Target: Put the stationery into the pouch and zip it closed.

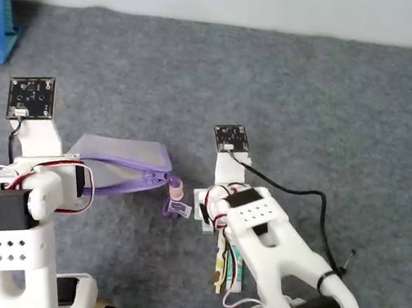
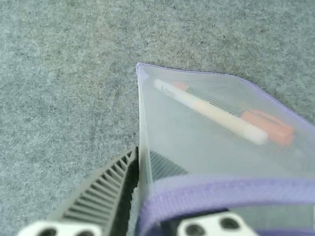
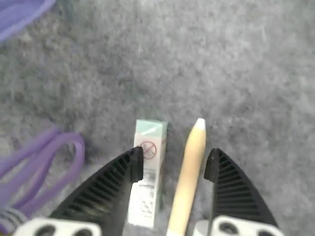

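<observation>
One edge of pouch (image 2: 206, 147) clamped by left pincer (image 2: 141, 160); right pincer (image 3: 175, 154) gapes astride pen (image 3: 189, 169).

Left pincer (image 2: 137, 158) clamped; right pincer (image 3: 173, 160) spread, pointing down.

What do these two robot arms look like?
The left arm and right arm are white plastic shells with black motor blocks. Red and white wires loop at joints; a black cable trails from the right arm. The jaws are black, ribbed wedges.
</observation>
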